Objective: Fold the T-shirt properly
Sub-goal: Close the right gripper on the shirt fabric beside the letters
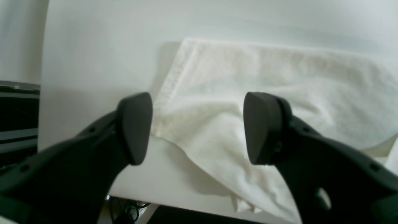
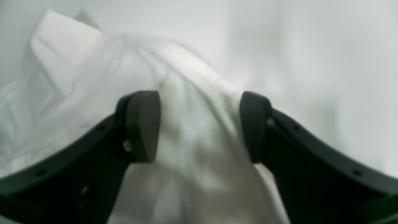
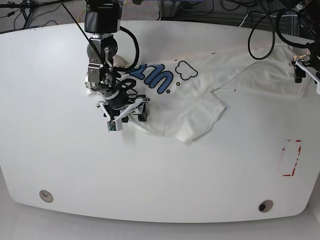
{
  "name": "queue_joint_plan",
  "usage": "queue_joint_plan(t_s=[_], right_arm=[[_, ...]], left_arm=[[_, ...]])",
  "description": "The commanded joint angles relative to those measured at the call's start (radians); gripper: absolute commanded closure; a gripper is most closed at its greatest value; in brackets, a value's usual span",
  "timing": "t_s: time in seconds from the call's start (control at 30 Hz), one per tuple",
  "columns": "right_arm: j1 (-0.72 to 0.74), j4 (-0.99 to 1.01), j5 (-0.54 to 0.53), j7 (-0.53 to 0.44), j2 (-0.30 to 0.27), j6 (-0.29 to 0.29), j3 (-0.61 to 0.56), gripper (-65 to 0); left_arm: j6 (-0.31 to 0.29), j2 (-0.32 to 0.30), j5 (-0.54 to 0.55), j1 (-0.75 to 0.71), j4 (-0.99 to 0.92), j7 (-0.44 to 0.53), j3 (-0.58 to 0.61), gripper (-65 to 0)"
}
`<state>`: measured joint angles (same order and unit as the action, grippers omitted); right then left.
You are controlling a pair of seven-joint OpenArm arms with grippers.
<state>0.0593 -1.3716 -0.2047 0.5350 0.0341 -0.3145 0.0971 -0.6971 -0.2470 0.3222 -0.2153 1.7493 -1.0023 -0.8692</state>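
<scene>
T-shirt (image 3: 200, 95) lay spread but rumpled across the far middle of the white tabletop (image 3: 150, 170), print side up, 1 sleeve or corner flopped over near the centre, far-right edge reaching the tabletop rim. Right hand (image 3: 125, 114) sat low at the shirt's printed end, pads spread wide with a ridge of cloth (image 2: 199, 124) bunched between them; not pinched, as gaps showed on both sides. Left hand (image 1: 197, 127) hovered at the opposite end by the tabletop edge, pads wide apart, nothing between them but a hemmed corner of the shirt (image 1: 174, 81) below.

Judgement: thin cotton, light, limp, would sag and wrinkle when lifted, slides easily on the smooth top. Best hold looked like the hemmed edges and corners, 1 per hand, where stitching gives a firmer pinch; a grip mid-panel would only gather folds
</scene>
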Motion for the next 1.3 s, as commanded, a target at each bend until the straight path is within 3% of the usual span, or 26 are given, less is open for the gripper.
queue_joint_plan(t_s=[0.0, 0.37, 0.77, 1.1, 1.17, 1.27], right_arm=[[0.013, 0.004, -0.003, 0.012, 0.008, -0.011, -0.026, -39.8], [0.029, 0.001, 0.000, 0.026, 0.008, -0.013, -0.121, -42.4], [0.029, -0.014, 0.002, 0.023, 0.003, -0.010, -0.132, -41.1], [0.014, -0.016, 0.003, 0.020, 0.002, -0.009, -0.111, -13.6], [0.001, -0.031, 0.001, 0.016, 0.008, -0.008, -0.117, -3.3], [-0.004, -0.053, 0.000, 0.016, 0.009, -0.009, -0.117, -0.2]], left_arm=[[-0.001, -0.020, 0.005, 0.003, 0.022, 0.019, -0.015, -43.1], [-0.001, -0.018, 0.003, 0.000, 0.026, 0.026, -0.034, -43.5], [-0.001, -0.013, 0.005, 0.000, 0.022, 0.028, -0.016, -43.4], [-0.001, -0.020, -0.003, 0.001, 0.018, 0.030, -0.022, -43.2], [-0.001, -0.029, -0.003, 0.010, 0.015, 0.026, -0.022, -43.1], [-0.001, -0.038, -0.005, 0.016, 0.011, 0.025, -0.024, -43.0]])
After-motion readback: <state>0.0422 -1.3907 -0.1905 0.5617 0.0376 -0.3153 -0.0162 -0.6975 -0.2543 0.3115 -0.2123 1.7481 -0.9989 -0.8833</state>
